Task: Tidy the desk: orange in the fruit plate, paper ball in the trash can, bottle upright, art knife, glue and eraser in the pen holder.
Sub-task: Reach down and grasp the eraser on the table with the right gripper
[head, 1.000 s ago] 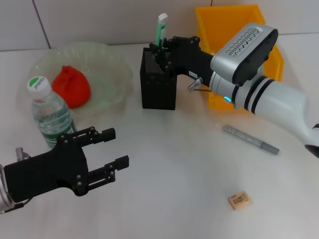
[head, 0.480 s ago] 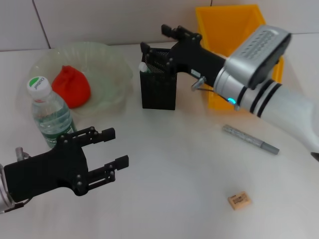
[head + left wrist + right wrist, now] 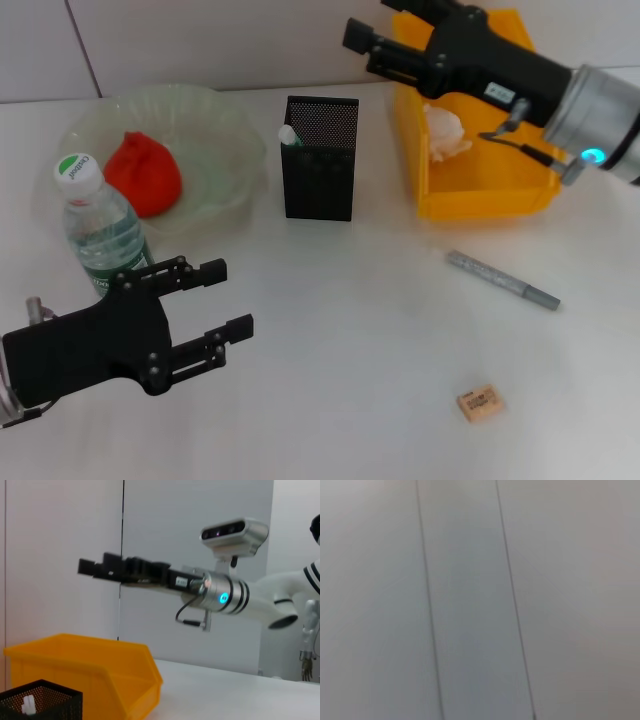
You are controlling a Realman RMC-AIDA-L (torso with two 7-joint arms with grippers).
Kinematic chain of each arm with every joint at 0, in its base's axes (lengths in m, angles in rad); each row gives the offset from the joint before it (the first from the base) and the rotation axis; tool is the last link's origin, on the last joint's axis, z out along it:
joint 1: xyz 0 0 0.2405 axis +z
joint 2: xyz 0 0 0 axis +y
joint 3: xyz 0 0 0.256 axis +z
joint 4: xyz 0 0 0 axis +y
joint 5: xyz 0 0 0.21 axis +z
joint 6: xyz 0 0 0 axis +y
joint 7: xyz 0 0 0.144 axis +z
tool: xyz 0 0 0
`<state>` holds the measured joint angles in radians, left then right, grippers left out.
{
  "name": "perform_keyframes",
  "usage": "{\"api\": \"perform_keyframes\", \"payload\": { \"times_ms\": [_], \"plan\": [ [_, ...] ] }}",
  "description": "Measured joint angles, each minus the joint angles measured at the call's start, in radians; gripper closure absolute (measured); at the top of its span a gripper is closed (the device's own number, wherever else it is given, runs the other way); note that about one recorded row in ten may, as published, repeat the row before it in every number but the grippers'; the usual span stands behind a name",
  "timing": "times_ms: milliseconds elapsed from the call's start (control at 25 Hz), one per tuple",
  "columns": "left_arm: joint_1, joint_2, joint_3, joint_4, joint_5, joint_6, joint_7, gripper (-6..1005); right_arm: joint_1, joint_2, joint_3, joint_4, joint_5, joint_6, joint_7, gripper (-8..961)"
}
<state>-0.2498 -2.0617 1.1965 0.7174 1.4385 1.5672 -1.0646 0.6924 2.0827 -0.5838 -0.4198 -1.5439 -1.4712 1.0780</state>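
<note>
The left gripper (image 3: 218,306) is hovering low over the near left of the table (image 3: 350,330), its fingers spread wide with nothing between them. Just behind it the bottle (image 3: 98,228) is standing upright, white cap on top. Behind the bottle the plate (image 3: 215,125) is sitting at the far left, and the orange (image 3: 143,175) is lying inside it.

At the middle of the table the holder (image 3: 319,171) is standing upright, with a small white-and-green tip (image 3: 288,135) poking up at its left inner corner; in the left wrist view the same white tip (image 3: 27,704) is showing inside the mesh holder (image 3: 42,700). Whether that is the glue cannot be told.

To the right of the holder the bin (image 3: 480,150) is sitting at the far edge, and the paper ball (image 3: 445,132) is lying inside it. The right gripper (image 3: 378,38) is hanging in the air above the bin's far left corner, well above the table; its fingers are parted and holding nothing. From the left wrist view this gripper (image 3: 97,567) is reaching out level above the bin (image 3: 85,672).

Nearer, right of centre, a grey pen-like knife (image 3: 502,279) is lying flat on the table. The eraser (image 3: 480,402) is lying by itself at the near right, well apart from the holder.

The right wrist view is showing only a plain wall.
</note>
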Motion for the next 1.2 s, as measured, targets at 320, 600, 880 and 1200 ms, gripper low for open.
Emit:
{"api": "perform_keyframes", "payload": {
  "times_ms": [320, 600, 880, 1200],
  "plan": [
    [0.008, 0.009, 0.005, 0.010, 0.054, 0.018, 0.002, 362, -0.143, -0.009, -0.249, -0.591, -0.156, -0.014, 0.551, 124],
    [0.010, 0.018, 0.000, 0.004, 0.082, 0.041, 0.000, 362, -0.101, -0.061, -0.237, -0.926, -0.563, -0.252, 0.932, 125],
    [0.030, 0.028, -0.013, 0.000, 0.090, 0.076, -0.005, 362, 0.052, -0.138, -0.282, -0.949, -0.731, -0.686, 0.958, 126],
    [0.038, 0.019, -0.025, -0.010, 0.090, 0.076, -0.006, 362, 0.066, -0.047, -0.626, -1.048, -0.950, -0.704, 0.910, 127]
  ]
}}
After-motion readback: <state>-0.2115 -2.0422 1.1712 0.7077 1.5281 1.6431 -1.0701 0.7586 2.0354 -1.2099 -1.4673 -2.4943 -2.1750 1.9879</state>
